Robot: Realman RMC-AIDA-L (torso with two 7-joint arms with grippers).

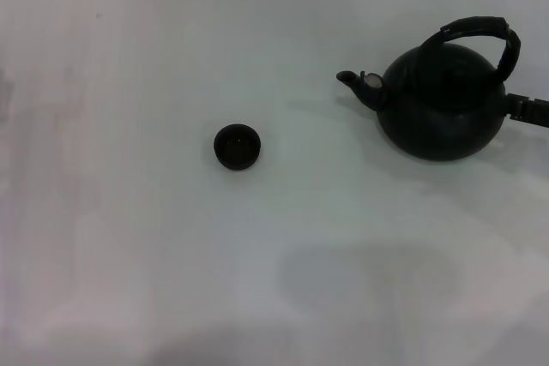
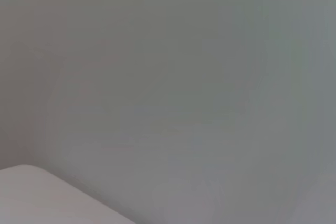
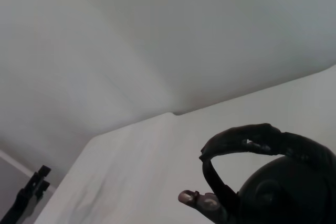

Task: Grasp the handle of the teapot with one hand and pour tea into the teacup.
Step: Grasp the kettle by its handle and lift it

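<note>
Teapot with right gripper just behind it, jaws' state unclear.

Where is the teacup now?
In the head view, the teacup stands alone near the table's middle, apart from the teapot, on the side its spout points to.

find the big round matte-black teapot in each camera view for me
Head view: the big round matte-black teapot sits on the white table at the right, spout pointing left toward the tiny dark teacup.
Left wrist view: not in it; only pale surfaces show.
Right wrist view: in the lower right corner, partly cut off.
Shared landmark: its thick black arched handle and the pale-spotted spout, in head and right wrist views.
</note>
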